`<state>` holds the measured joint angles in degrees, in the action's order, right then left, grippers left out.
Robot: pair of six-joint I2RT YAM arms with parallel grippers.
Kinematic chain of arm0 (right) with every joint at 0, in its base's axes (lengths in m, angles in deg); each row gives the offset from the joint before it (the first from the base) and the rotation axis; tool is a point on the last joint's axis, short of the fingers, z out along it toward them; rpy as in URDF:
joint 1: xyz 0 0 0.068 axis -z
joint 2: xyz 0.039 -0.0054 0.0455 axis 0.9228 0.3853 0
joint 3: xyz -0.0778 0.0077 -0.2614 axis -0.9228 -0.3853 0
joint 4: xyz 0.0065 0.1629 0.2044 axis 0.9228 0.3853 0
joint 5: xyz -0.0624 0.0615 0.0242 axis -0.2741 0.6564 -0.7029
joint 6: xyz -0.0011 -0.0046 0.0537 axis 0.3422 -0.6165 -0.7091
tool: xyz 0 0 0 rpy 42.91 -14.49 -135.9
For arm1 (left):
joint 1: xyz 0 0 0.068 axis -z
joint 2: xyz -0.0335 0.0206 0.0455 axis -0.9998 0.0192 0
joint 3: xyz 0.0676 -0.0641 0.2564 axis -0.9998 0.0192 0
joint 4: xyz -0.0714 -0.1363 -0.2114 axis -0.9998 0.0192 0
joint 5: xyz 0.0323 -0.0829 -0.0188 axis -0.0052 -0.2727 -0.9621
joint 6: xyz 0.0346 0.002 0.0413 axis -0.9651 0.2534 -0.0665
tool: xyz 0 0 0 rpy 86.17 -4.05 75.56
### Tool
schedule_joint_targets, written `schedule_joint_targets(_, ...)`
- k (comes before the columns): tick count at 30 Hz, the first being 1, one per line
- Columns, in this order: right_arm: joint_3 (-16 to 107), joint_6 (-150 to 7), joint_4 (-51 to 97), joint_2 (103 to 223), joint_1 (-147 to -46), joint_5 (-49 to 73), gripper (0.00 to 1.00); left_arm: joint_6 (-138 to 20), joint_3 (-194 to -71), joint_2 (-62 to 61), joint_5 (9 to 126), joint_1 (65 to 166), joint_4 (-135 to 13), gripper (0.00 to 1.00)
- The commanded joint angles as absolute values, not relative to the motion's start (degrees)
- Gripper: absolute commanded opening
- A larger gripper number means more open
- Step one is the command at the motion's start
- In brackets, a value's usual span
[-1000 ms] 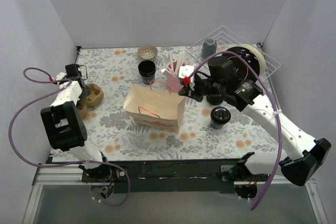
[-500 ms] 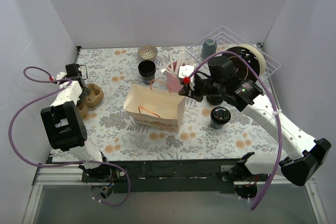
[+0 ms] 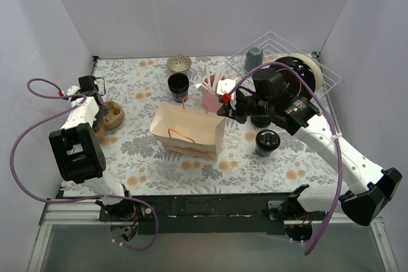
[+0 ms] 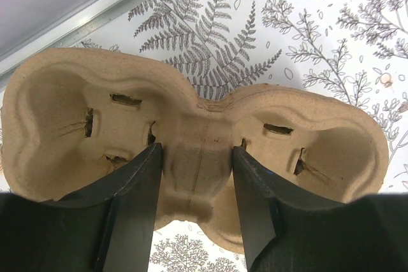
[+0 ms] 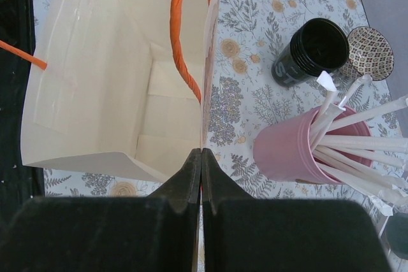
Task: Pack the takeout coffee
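Takeout coffee (image 3: pixel 267 141) apart from both jaws

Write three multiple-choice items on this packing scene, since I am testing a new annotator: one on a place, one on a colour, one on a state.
1. Where does the takeout coffee stand relative to the paper bag?
A. inside it
B. on the table, to its right
C. on the table, to its left

2. What colour are the paper bag's handles?
A. orange
B. green
C. black

3. How is the right gripper?
A. wide open above the bag
B. shut on the bag's rim
C. shut on a straw

Answers:
1 B: the lidded black cup sits on the floral surface, clear of the bag's right side.
2 A: orange loops show in the right wrist view.
3 B: its jaws meet on the bag's edge.
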<state>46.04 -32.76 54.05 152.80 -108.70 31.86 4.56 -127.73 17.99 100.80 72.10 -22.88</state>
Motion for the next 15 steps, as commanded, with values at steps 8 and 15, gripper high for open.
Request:
schedule_joint_targets(8, 47.16, -32.78, 53.48, 153.21, -108.74, 32.26, 0.01, 4.40, -130.89, 16.47, 101.63, 71.93, -22.96, 0.45)
schedule_joint_targets(15, 47.25, -32.69, 53.48, 153.12, -108.74, 32.26, 0.01, 4.84, -130.54, 16.74, 100.40, 71.93, -23.05, 0.48)
